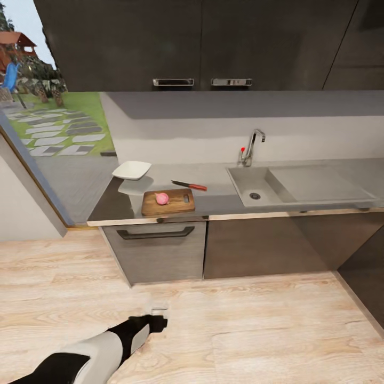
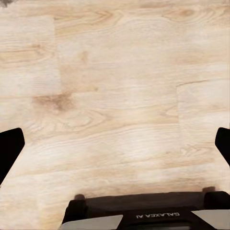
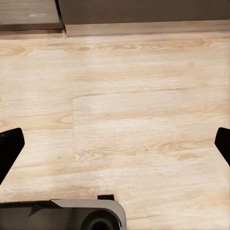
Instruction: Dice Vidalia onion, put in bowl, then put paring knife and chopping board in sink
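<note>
The pink Vidalia onion (image 1: 162,198) sits on the dark-brown chopping board (image 1: 176,205) near the countertop's (image 1: 218,202) front edge. The red-handled paring knife (image 1: 189,185) lies just behind the board. A white bowl (image 1: 132,170) stands at the counter's left end. To the right, the grey sink (image 1: 255,185) with its chrome faucet (image 1: 250,146) holds nothing visible. My left arm hangs low over the floor, its gripper (image 1: 158,316) far from the counter. In the left wrist view the left gripper (image 2: 115,146) is open over wooden floor. The right gripper (image 3: 115,146) is open too.
Light wooden floor (image 1: 240,330) lies between me and the grey cabinet fronts (image 1: 160,248). Dark wall cupboards (image 1: 197,42) hang above the counter. A large window (image 1: 48,122) onto a garden is at the left. A dark cabinet side (image 1: 368,277) juts out at the right.
</note>
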Motion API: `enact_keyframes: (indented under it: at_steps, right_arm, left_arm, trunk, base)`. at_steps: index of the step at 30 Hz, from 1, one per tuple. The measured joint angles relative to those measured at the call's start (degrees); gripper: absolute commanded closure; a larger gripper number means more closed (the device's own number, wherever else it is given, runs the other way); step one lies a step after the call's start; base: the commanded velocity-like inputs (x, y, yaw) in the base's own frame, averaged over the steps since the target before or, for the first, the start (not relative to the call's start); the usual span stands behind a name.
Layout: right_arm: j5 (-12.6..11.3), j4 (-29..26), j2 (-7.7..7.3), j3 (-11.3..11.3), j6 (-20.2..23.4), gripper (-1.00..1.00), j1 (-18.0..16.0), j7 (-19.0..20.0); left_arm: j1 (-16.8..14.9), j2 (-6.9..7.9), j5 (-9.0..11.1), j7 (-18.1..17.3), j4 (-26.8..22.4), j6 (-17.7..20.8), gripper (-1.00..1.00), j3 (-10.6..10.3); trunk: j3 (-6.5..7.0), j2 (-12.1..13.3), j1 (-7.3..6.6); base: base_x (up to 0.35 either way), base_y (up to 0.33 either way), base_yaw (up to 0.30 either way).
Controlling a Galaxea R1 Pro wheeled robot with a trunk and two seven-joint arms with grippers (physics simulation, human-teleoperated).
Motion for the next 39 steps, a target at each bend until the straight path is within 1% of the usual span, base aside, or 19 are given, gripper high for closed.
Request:
enact_keyframes:
  at_steps: [2,4,7,11,12,14,15,17,19,21,22,27,28,30,32,33,36,38,39]
  right_arm:
    - [0.0,0.0,0.01,0.0,0.0,-1.0,0.0,0.0]
    - [0.0,0.0,0.01,0.0,0.0,-1.0,0.0,0.0]
    - [0.0,0.0,0.01,0.0,0.0,-1.0,0.0,0.0]
    - [0.0,0.0,-0.02,-0.1,0.0,-1.0,0.0,-0.1]
    - [0.0,0.0,-0.01,-0.1,0.1,-1.0,0.0,-0.1]
    - [0.0,0.0,-0.05,-0.1,0.1,-1.0,0.0,-0.2]
    - [0.0,0.0,-0.05,-0.1,0.1,-1.0,0.0,-0.2]
    - [0.0,0.0,-0.06,-0.1,0.1,-1.0,0.0,-0.2]
    - [0.0,0.0,-0.07,-0.1,0.1,-1.0,0.0,-0.2]
    - [0.0,0.0,-0.07,-0.1,0.1,-1.0,0.0,-0.2]
    - [0.0,0.0,-0.07,-0.1,0.1,-1.0,0.0,-0.2]
    - [0.0,0.0,-0.07,-0.1,0.2,-1.0,0.0,-0.2]
    - [0.0,0.0,-0.07,-0.1,0.2,-1.0,0.0,-0.2]
    - [0.0,0.0,-0.08,-0.1,0.2,-1.0,0.0,-0.2]
    - [0.0,0.0,-0.08,-0.1,0.1,-1.0,0.0,-0.2]
    - [0.0,0.0,-0.08,-0.1,0.1,-1.0,0.0,-0.3]
    - [0.0,-0.1,-0.08,-0.1,0.1,-1.0,0.0,-0.3]
    - [0.0,-0.1,-0.08,-0.1,0.1,-1.0,0.0,-0.3]
    - [0.0,-0.1,-0.08,-0.1,0.1,-1.0,0.0,-0.3]
  left_arm:
    - [0.2,0.18,0.0,0.1,2.1,-3.4,-1.0,0.1]
    - [0.9,0.44,0.1,0.1,3.3,-5.2,-1.0,0.1]
    - [3.1,0.8,0.2,0.0,4.0,-6.4,-1.0,0.1]
    - [9.3,1.28,0.2,0.0,4.4,-7.4,-1.0,0.2]
    - [10.2,1.3,0.2,0.0,4.4,-7.5,-1.0,0.2]
    - [13.3,1.4,0.2,0.0,4.5,-8.1,-1.0,0.2]
    - [14.0,1.45,0.2,0.0,4.5,-8.4,-1.0,0.2]
    - [15.7,2.12,0.2,0.0,4.5,-9.0,-1.0,0.2]
    - [17.5,3.41,0.2,-0.1,4.5,-9.3,-1.0,0.2]
    - [18.9,4.04,0.2,-0.1,4.5,-9.5,-1.0,0.2]
    - [20.2,4.49,0.2,-0.2,4.5,-9.6,-1.0,0.2]
    - [25.7,5.24,0.2,-0.3,4.5,-11.2,-1.0,0.2]
    - [27.4,5.31,0.3,-0.3,4.5,-12.3,-1.0,0.2]
    - [29.3,5.42,0.3,-0.3,4.5,-14.0,-1.0,0.2]
    - [31.5,6.0,0.3,-0.3,4.5,-17.2,-1.0,0.2]
    - [32.6,6.83,0.3,-0.3,4.5,-19.2,-1.0,0.3]
    - [34.1,8.43,0.4,-0.3,4.5,-21.7,-1.0,0.3]
    - [34.5,8.95,0.5,-0.3,4.4,-22.4,-1.0,0.3]
    - [34.8,9.33,1.2,-0.3,4.3,-22.9,-1.0,0.5]
  trunk:
    - [0.0,0.0,0.0]
    - [0.0,0.0,0.0]
    - [0.0,0.0,0.0]
    - [-0.01,0.0,-0.01]
    - [0.0,0.0,0.0]
    - [-0.01,0.0,-0.01]
    - [0.0,0.0,0.0]
    - [0.0,0.0,0.0]
    - [0.0,0.0,0.0]
    - [0.0,0.0,0.0]
    - [-0.01,0.0,0.0]
    - [0.0,0.0,0.0]
    - [-0.01,0.0,-0.01]
    - [0.0,0.0,0.0]
    - [0.0,0.0,0.0]
    - [-0.01,0.0,0.0]
    - [0.0,0.0,0.0]
    - [0.0,0.0,0.0]
    - [0.0,0.0,0.0]
  base:
    - [0.0,0.0,0.0]
    - [0.0,0.0,0.0]
    - [0.0,0.0,0.0]
    - [0.0,0.0,0.0]
    - [0.0,0.0,0.0]
    - [0.0,0.0,0.0]
    - [0.0,0.0,0.0]
    - [0.0,0.0,0.0]
    - [0.0,0.0,0.0]
    - [0.0,0.0,0.0]
    - [0.0,0.0,0.0]
    - [0.0,0.0,0.0]
    - [0.0,0.0,0.0]
    - [0.0,0.0,0.0]
    - [0.0,0.0,0.0]
    - [0.0,0.0,0.0]
    - [0.0,0.0,0.0]
    - [0.0,0.0,0.0]
    - [0.0,0.0,0.0]
